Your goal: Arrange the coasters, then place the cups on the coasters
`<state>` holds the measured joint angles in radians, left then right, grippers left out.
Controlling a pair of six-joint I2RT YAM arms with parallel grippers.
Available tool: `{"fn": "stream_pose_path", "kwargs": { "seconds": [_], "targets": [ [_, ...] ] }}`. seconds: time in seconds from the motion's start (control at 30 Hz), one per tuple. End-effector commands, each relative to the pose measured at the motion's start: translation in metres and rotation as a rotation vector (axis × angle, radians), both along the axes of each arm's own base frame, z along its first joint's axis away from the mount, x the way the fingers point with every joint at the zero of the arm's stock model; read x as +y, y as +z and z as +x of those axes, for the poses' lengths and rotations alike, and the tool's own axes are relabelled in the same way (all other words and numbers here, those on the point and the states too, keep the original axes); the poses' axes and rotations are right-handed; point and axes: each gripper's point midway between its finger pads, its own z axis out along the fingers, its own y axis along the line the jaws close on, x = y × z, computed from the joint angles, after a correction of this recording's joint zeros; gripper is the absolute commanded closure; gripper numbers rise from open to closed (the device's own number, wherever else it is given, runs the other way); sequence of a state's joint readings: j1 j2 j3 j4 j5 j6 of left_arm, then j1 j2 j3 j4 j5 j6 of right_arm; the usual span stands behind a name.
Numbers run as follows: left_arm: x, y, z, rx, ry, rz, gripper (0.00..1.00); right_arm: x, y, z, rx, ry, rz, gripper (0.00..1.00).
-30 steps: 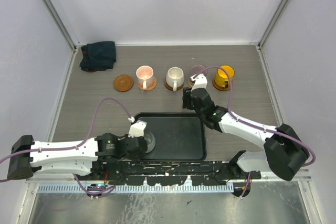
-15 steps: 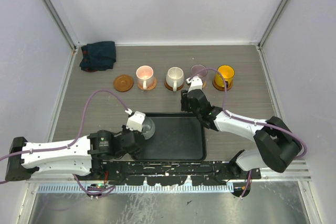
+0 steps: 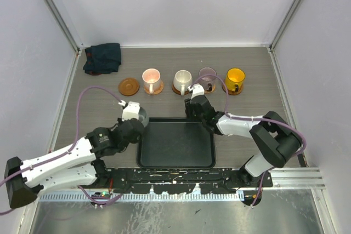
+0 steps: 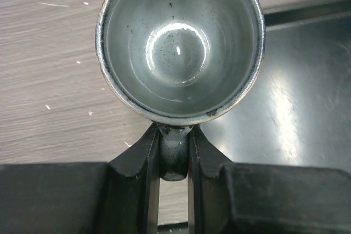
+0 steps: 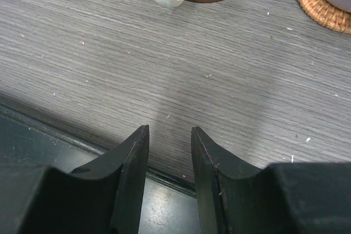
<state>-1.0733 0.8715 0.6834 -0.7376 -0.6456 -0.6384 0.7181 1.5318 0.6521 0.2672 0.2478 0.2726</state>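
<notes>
Hanging over tray point(image 4: 296, 113) edge, grey-green cup point(image 4: 178, 42) in left tool point(image 4: 174, 135)

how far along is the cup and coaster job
Done: the pink cup, white cup, mauve cup and yellow cup each sit on a coaster in the row. In hand: the left gripper grips the grey-green cup by its handle. Left: set it on the empty coaster. The right gripper holds nothing.
</notes>
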Motion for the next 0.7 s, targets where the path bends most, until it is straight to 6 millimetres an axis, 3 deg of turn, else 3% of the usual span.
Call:
{"fn": "stream_pose_path", "kwargs": {
  "seconds": [0.0,0.43,0.67],
  "targets": [
    [0.005,0.043,0.043,-0.166,0.079,-0.098,1.00,0.019,0.028,0.015,-0.083,0.030,0.060,0.58],
    [0.045,0.057,0.132,-0.171,0.224,-0.125,1.00,-0.009,0.056,0.009,-0.160,-0.043,0.043,0.58],
    [0.052,0.061,0.185,-0.195,0.261,-0.149,1.00,-0.034,0.079,0.000,-0.205,-0.111,0.041,0.58]
  ]
}}
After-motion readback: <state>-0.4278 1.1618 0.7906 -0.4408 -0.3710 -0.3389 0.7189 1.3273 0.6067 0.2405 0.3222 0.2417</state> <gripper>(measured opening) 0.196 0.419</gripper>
